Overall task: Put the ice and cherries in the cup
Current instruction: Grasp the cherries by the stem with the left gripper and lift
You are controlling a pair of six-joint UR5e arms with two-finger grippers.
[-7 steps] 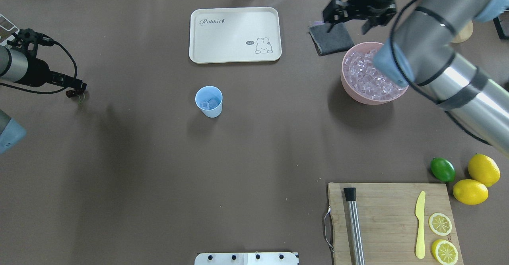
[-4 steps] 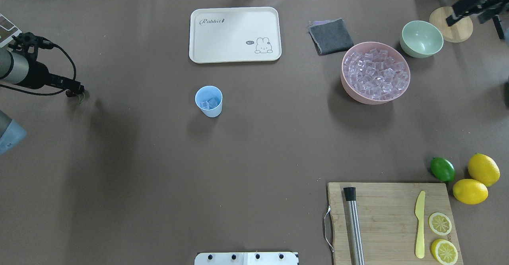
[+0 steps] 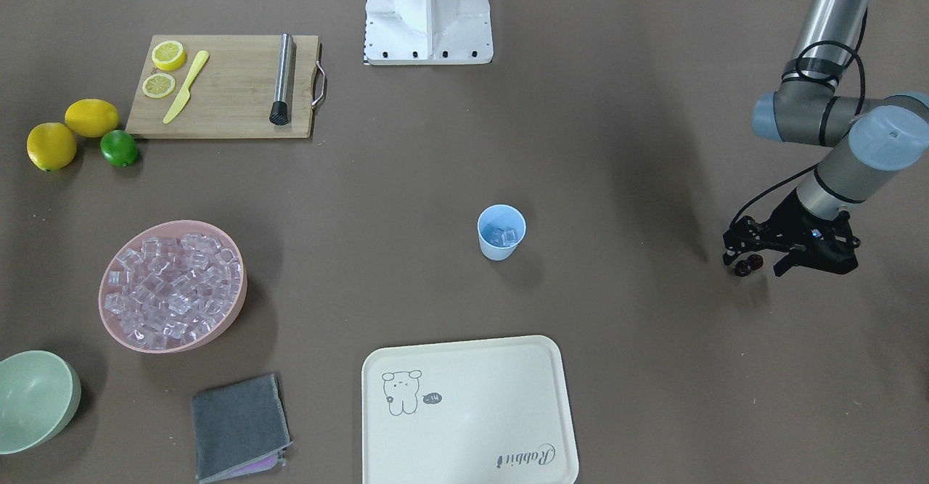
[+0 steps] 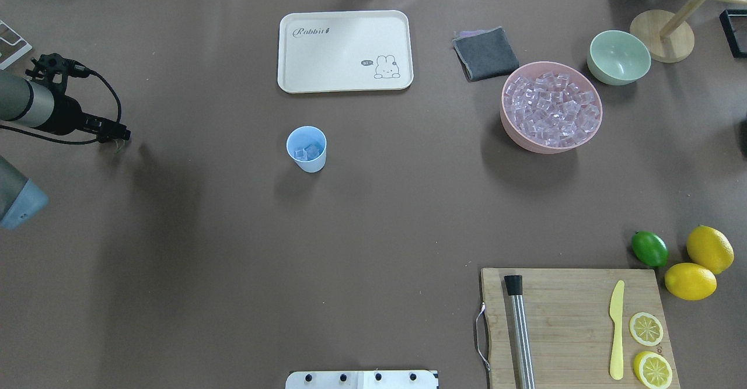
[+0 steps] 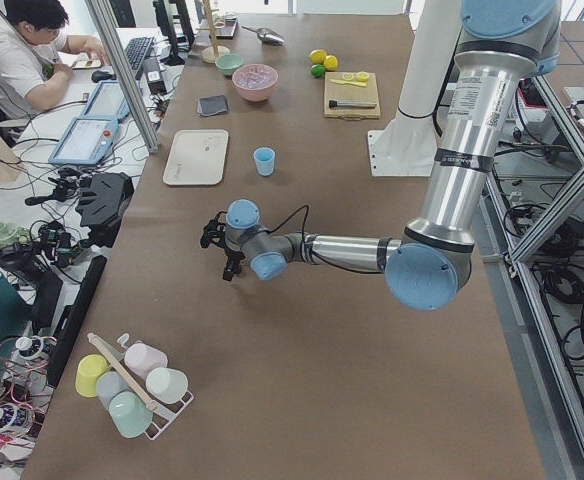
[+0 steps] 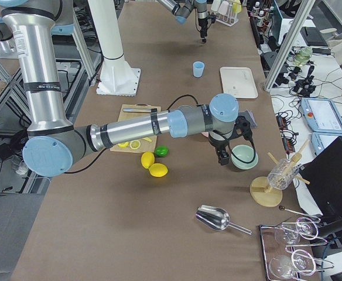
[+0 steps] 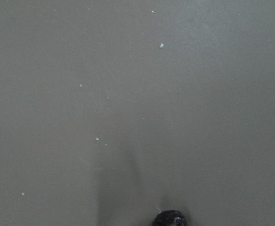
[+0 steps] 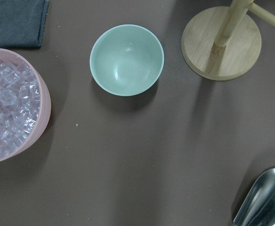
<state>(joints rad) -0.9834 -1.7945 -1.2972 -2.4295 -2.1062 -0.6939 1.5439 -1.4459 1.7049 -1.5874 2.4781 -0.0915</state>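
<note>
The light-blue cup [image 4: 306,150] stands mid-table, in front of the cream tray, and holds a few ice cubes [image 3: 502,236]. Many more ice cubes [image 4: 551,109] fill the pink bowl [image 4: 513,135]. My left gripper [image 3: 755,265] is far to the cup's left in the overhead view [image 4: 119,136], low over the table. It is open over the dark cherries [image 3: 747,265], whose tip shows at the bottom of the left wrist view [image 7: 170,219]. My right gripper [image 6: 222,161] shows only in the exterior right view, over the pale green bowl [image 8: 126,60]. I cannot tell whether it is open or shut.
A cream rabbit tray [image 4: 345,51] lies beyond the cup. A grey cloth [image 4: 485,53] and a wooden stand [image 4: 662,42] are near the bowls. A cutting board [image 4: 575,325] with muddler, knife and lemon slices, a lime [image 4: 649,248] and lemons are at the front right. A metal scoop [image 8: 264,200] lies nearby.
My right arm has swung away from above the pink bowl and out of the overhead view to the right. My left gripper has lowered slightly over the cherries.
</note>
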